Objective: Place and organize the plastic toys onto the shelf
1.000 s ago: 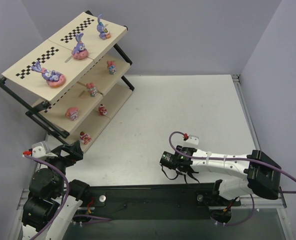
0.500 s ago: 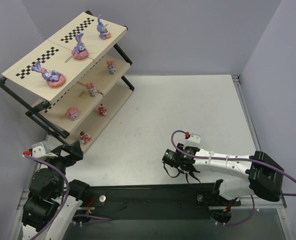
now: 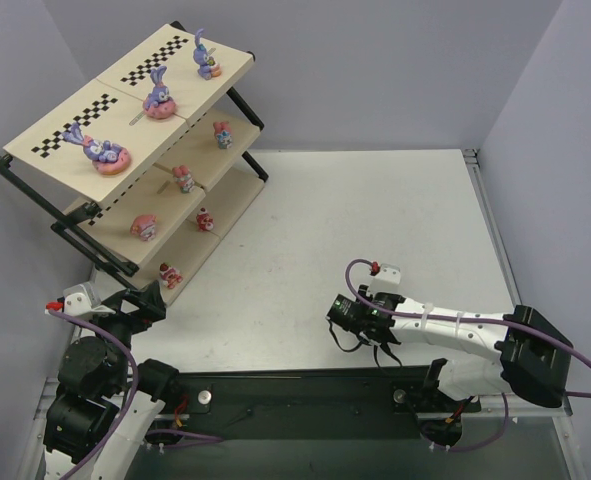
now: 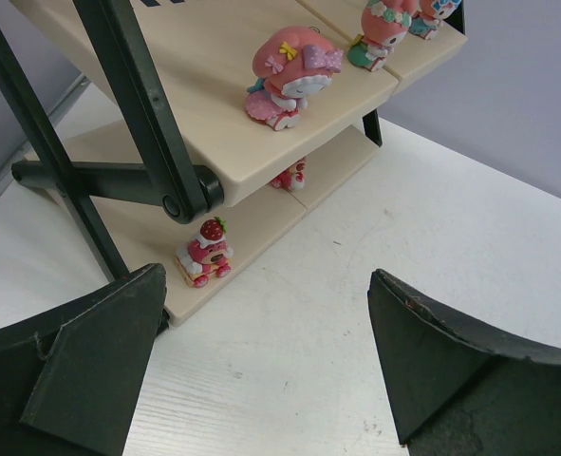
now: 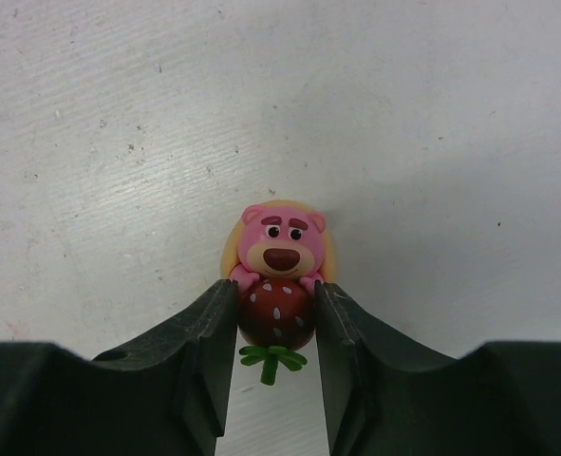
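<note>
Right tool (image 5: 275,302) is clamped on the pink bear toy (image 5: 282,245), with both fingers squeezing its strawberry. The head pokes out just past the tips, table (image 5: 422,114) underneath. Left tool (image 4: 261,366) is spread wide with nothing in it, and the shelf (image 4: 214,114) is just ahead.

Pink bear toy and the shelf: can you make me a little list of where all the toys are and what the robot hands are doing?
top board: three purple bunnies on the shelf
middle board: three pink figures
bottom board: two small figures, one strawberry-topped
on the table: pink bear hugging a strawberry, not yet shelved
right hand: right gripper, fingers closed against the strawberry's sides
left hand: left gripper, wide open, empty, near the shelf's lower corner
</note>
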You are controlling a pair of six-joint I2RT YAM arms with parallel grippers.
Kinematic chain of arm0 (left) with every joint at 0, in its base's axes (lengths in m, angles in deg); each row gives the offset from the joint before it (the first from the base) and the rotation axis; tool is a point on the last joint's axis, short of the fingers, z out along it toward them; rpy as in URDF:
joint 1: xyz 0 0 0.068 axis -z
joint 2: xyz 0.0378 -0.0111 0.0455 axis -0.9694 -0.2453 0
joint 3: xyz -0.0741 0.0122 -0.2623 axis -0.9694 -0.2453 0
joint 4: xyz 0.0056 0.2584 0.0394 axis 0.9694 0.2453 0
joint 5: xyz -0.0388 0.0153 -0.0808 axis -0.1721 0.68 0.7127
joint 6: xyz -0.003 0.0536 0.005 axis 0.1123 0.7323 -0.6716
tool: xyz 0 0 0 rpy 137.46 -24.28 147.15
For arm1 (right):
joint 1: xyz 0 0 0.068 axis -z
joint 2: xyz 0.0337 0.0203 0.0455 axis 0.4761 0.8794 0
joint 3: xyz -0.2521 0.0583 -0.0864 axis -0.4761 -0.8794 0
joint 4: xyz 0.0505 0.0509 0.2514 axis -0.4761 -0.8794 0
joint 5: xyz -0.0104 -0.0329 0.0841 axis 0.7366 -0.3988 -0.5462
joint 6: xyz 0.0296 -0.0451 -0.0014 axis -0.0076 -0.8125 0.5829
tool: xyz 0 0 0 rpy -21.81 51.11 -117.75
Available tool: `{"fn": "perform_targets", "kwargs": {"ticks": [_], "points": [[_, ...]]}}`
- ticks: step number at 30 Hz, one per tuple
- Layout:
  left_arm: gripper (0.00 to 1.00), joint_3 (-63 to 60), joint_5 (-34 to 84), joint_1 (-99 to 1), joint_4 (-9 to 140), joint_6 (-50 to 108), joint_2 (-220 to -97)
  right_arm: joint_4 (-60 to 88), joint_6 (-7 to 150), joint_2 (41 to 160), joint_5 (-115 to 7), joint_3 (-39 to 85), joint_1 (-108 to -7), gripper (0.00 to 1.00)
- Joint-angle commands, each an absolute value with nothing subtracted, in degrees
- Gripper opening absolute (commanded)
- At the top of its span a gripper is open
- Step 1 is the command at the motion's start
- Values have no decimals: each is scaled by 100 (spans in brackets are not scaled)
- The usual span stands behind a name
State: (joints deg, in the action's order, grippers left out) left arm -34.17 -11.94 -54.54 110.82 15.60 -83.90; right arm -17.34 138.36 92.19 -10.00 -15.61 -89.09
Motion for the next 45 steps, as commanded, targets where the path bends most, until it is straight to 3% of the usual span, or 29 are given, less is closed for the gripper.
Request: {"fn": "perform_targets", "kwargs": {"ticks": [1,3,13,23,35,45], "points": [[97,-3309,-1214,-5497,10992,1583,-7679,-1759,13740,9118,-1048,-1642,-8863,12],[97,-3309,-1214,-5497,10992,1583,-7670,-1732,13652,9083,-1013,-1563,-8863,0],[97,-3300,-1206,-5497,10974,1583,-7670,-776,12126,9460,-828,-377,-8802,0],[97,-3309,-1162,-5497,10974,1601,-7670,1614,10139,11935,-2155,1968,-8126,0],[97,-3335,-1065,-5497,10904,1662,-7679,2609,9495,14539,-3192,5193,-7554,0],[97,-3353,-1012,-5497,10877,1680,-7670,3189,9231,15454,-3413,6048,-7413,0]]}}
